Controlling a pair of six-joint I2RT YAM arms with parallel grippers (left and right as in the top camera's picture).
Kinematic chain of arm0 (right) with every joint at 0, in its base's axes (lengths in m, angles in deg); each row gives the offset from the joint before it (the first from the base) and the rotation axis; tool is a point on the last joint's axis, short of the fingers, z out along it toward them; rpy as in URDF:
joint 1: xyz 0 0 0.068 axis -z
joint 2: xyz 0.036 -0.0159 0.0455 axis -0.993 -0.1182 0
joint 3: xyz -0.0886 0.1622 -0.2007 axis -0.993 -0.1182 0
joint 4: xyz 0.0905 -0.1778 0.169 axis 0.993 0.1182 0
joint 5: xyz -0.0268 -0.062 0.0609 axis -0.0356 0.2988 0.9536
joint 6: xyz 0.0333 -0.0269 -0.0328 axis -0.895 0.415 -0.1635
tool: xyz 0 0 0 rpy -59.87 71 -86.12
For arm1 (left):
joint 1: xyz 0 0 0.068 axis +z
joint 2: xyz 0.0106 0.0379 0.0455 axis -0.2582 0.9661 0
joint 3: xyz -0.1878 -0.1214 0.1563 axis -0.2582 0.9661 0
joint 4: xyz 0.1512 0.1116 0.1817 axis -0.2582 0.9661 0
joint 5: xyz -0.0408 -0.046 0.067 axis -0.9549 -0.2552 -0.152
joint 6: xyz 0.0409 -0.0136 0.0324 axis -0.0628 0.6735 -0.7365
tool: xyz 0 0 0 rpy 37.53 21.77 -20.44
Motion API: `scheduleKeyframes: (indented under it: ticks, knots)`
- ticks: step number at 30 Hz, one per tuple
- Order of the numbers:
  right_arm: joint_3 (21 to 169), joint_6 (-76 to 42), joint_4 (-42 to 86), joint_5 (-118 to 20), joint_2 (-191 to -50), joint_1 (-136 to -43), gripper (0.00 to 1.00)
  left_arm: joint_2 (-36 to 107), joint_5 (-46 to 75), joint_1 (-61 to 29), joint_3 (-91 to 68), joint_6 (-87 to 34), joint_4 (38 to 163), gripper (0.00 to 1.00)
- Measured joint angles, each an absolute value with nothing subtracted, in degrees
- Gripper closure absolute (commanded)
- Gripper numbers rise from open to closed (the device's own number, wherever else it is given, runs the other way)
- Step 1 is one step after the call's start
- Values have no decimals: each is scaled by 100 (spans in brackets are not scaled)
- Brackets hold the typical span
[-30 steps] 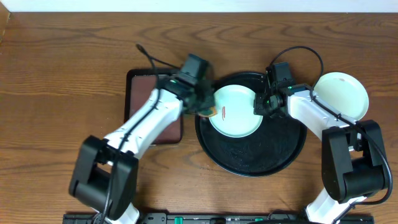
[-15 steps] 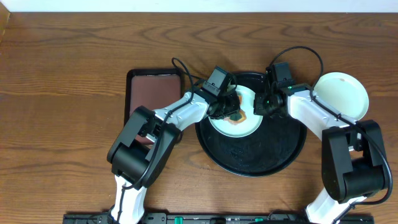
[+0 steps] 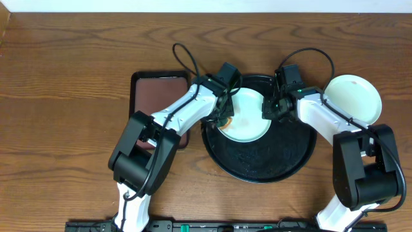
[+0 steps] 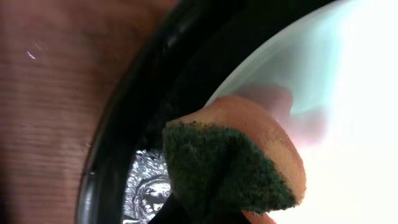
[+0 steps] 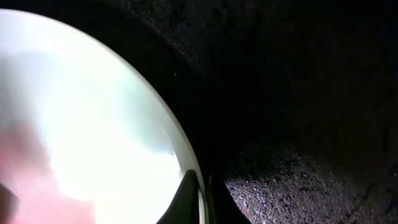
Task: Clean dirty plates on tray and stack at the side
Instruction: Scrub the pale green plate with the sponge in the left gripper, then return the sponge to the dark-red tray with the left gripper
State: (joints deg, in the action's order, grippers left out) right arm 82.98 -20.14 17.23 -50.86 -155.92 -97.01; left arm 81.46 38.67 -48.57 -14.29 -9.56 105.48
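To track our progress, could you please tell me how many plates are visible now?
2. One plate lies on the black tray; the other plate sits on the table right of the tray. More may be hidden beneath it.

I see the orange sponge, green scouring face toward camera, at the pale plate's rim, black tray beneath, worktop left.
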Motion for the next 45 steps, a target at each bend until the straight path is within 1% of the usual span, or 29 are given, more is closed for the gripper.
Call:
scheduleKeyframes:
  ticks: [5, 11, 17, 19, 24, 27, 29, 30, 31, 32, 35, 37, 38, 41, 43, 45]
  knots:
    - [8298, -2014, 1741, -5049, -15592, -9701, 99, 8188, 3987, -4874, -1519, -1020, 10529, 93]
    - [8298, -2014, 1743, -5047, -15592, -9701, 99, 8319, 3574, -4885, -1534, -873, 10398, 93]
    - [8298, -2014, 1747, -5032, -15592, -9701, 99, 8192, 3830, -4717, -2041, -913, 11657, 93]
    - [8298, -2014, 1747, -5025, -15592, -9701, 99, 7873, 4064, -4450, -2076, -1013, 12092, 93]
    - [8298, -2014, 1749, -5025, -15592, -9701, 99, 7058, 4396, -3659, -2151, -1326, 12638, 92]
    - [8298, -2014, 1765, -5025, -15592, -9701, 99, 6949, 4475, -3253, -2164, -1424, 12905, 93]
    - [8298, -2014, 1767, -5025, -15592, -9701, 99, 6955, 4483, -2997, -1950, -1481, 12776, 92]
    - [8298, -2014, 1767, -5023, -15592, -9701, 99, 6955, 4486, -2890, -1779, -1487, 12655, 89]
    - [8298, -2014, 1765, -5014, -15592, -9701, 99, 6957, 4488, -2802, -1604, -1501, 12529, 83]
    - [8298, -2014, 1765, -5006, -15592, -9701, 99, 6968, 4505, -2665, -1266, -1529, 12376, 71]
    - [8298, -1926, 1743, -4968, -15592, -9699, 99, 7005, 4516, -2518, -872, -1669, 12275, 49]
    - [8298, -1882, 1743, -4962, -15592, -9699, 99, 7010, 4479, -2477, -846, -1877, 12315, 42]
    - [8298, -1867, 1738, -4962, -15592, -9699, 99, 6999, 4424, -2457, -870, -1936, 12369, 36]
    - [8293, -1777, 1706, -4955, -15592, -9699, 99, 6901, 4287, -2396, -1001, -2148, 12697, 24]
    - [8271, -1653, 1603, -4936, -15592, -9699, 99, 6599, 4232, -2332, -1078, -2222, 12815, 20]
    - [8241, -1463, 1437, -4892, -15597, -9699, 99, 6063, 4208, -2276, -1141, -2268, 12876, 18]
